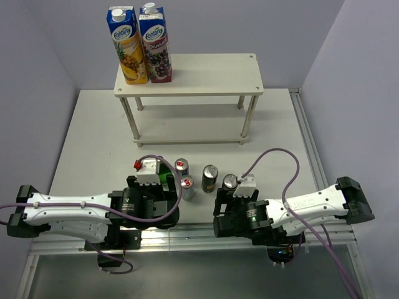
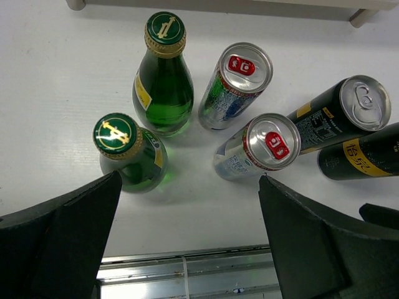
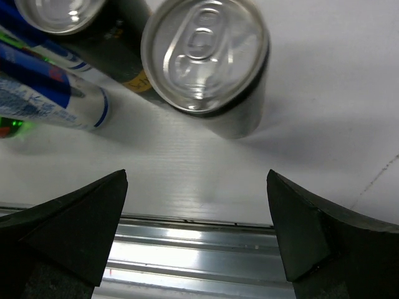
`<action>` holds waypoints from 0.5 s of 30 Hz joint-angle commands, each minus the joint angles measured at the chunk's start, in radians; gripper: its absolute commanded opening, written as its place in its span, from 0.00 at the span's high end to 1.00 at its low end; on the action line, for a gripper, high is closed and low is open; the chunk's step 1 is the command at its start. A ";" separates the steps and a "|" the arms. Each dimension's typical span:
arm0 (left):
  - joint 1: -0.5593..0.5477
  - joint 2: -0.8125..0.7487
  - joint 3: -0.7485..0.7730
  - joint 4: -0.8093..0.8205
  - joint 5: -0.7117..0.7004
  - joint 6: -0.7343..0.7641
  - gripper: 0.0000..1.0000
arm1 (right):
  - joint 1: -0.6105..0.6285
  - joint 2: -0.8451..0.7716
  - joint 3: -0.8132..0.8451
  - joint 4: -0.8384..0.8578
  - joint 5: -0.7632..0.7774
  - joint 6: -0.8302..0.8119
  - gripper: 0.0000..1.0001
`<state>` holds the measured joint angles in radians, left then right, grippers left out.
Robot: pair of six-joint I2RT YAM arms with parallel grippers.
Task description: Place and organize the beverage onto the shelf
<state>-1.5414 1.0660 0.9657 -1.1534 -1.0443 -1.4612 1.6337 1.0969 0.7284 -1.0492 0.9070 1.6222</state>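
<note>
Left jaws: wide, empty; matte black wedges.
Green glass bottles [image 2: 163,93]: upright just ahead, gold-rimmed caps.
Silver-blue cans [image 2: 234,87]: slim, glossy, ahead toward the right finger.
Right jaws: wide, empty.
Black can [image 3: 206,68]: brushed-metal top, just ahead, centred.
Shelf [image 1: 212,73]: white rounded boards, well ahead of both.

High rear camera looking down, wrist cameras close overhead, sharing dark cans [image 2: 321,124]

left gripper [image 2: 190,184] spread wide, nothing between | far green bottle [image 2: 163,87], near green bottle [image 2: 134,159] upright, left | far silver-blue can [image 2: 237,84], near silver-blue can [image 2: 259,146] centre | far dark can [image 2: 340,115], near dark can [image 2: 361,159] right, side by side
</note>
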 commanded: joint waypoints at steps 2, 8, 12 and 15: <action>-0.025 -0.047 0.054 -0.066 -0.062 -0.039 0.01 | -0.023 -0.041 -0.079 0.004 0.041 0.128 0.00; -0.026 -0.109 0.077 -0.049 -0.062 0.022 0.01 | -0.147 -0.026 -0.193 0.254 0.042 -0.024 0.00; -0.028 -0.158 0.096 -0.072 -0.069 0.056 0.01 | -0.207 -0.023 -0.234 0.420 0.061 -0.132 0.00; -0.028 -0.196 0.097 -0.101 -0.079 0.058 0.01 | -0.277 -0.028 -0.262 0.536 0.064 -0.243 0.00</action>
<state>-1.5616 0.9039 1.0279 -1.2064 -1.0809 -1.4307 1.4021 1.0714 0.4808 -0.6899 0.9047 1.4830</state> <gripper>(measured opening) 0.994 0.998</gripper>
